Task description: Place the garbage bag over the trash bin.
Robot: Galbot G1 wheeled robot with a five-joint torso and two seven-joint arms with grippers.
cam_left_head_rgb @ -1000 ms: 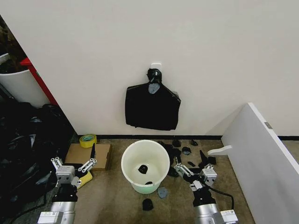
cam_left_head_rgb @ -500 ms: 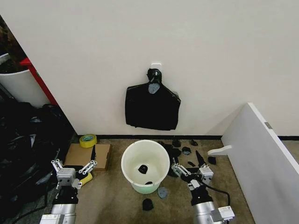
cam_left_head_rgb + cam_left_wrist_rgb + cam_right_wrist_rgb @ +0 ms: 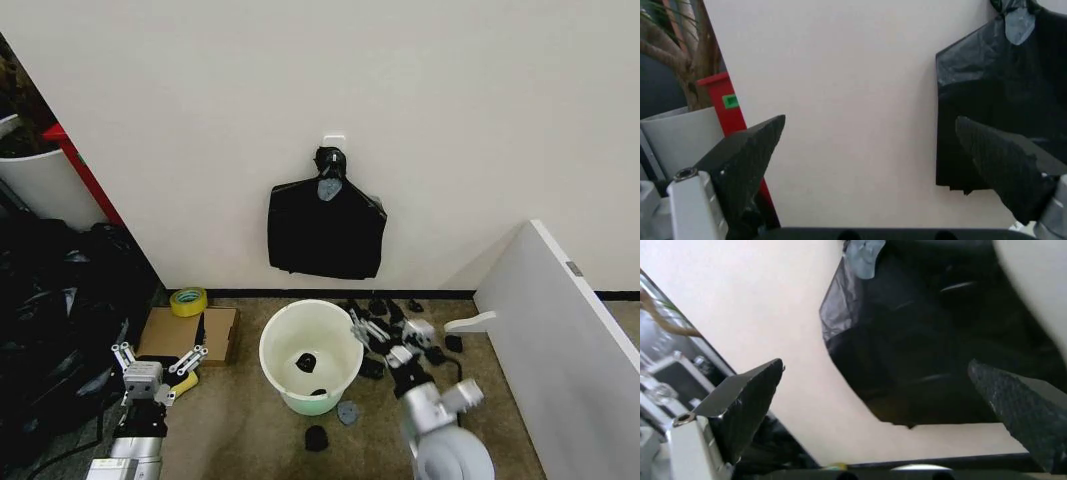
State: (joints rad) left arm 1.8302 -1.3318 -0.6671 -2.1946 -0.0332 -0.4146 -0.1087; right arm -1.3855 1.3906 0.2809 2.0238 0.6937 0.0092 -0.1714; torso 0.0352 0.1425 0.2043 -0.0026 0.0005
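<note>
Jaws: both spread, empty. Right gripper (image 3: pixel 378 330) raised beside trash bin (image 3: pixel 311 356); left gripper (image 3: pixel 157 362) also raised, near left. Garbage bag (image 3: pixel 327 232) hangs on far wall: likely light, floppy, slippery; take by lower edge.

Even, soft light; wrist foregrounds blurred

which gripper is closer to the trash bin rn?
Right. The right gripper is open right beside the trash bin rim, on its right side. The left gripper, also open, sits well off to the bin's left, by the cardboard box.
</note>
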